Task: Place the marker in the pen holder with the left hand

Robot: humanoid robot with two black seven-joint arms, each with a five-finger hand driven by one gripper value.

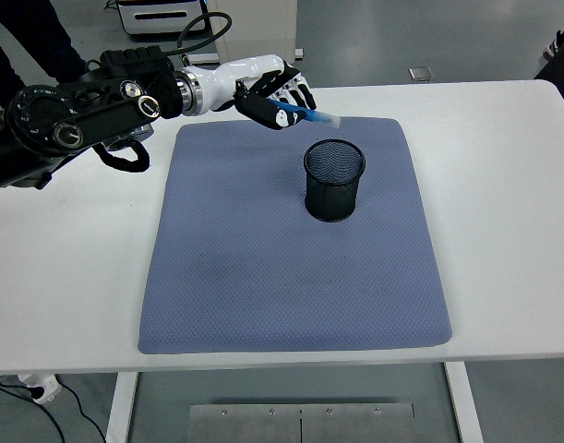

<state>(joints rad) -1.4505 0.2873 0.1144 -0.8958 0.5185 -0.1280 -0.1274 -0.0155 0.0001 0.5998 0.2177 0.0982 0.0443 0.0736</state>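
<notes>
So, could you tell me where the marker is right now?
In the head view, the blue marker is held in the left hand, above the mat's far edge, just behind the pen holder.

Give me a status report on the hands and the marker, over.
Left hand shut on blue marker, raised behind black mesh pen holder. Marker not yet in holder. Right hand out of view. Nothing blocking.

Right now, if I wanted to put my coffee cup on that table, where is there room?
Plenty. The white table is bare right of the blue mat, and left of it in front of the arm. The mat's near half, in front of the pen holder, is free too. Avoid the far-left corner, where the left hand holds the marker above the mat.
</notes>
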